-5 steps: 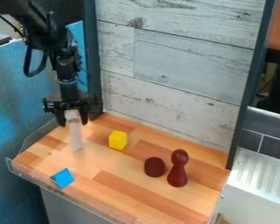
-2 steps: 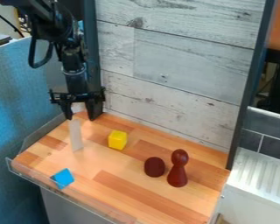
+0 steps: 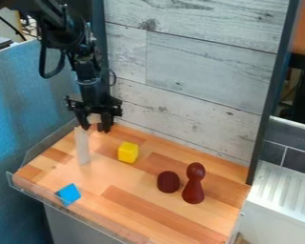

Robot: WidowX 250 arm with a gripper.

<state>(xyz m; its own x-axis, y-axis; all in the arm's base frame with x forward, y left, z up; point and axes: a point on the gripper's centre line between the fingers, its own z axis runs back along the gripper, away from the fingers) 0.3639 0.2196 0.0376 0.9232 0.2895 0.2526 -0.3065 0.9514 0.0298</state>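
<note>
The black fingers (image 3: 96,127) stand apart, with a pale patch between their tips; whether anything is gripped there cannot be told. Just beside them, a slender whitish block (image 3: 82,146) rises from the tabletop (image 3: 126,190). A sideways nudge from a fingertip could topple it, its narrow base giving little support, perhaps toward the nearby yellow cube (image 3: 128,152).

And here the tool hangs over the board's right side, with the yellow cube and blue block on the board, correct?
The side is wrong: the camera view shows the tool over the board's back left, near the white stick. The yellow cube and blue block are on the board.
</note>
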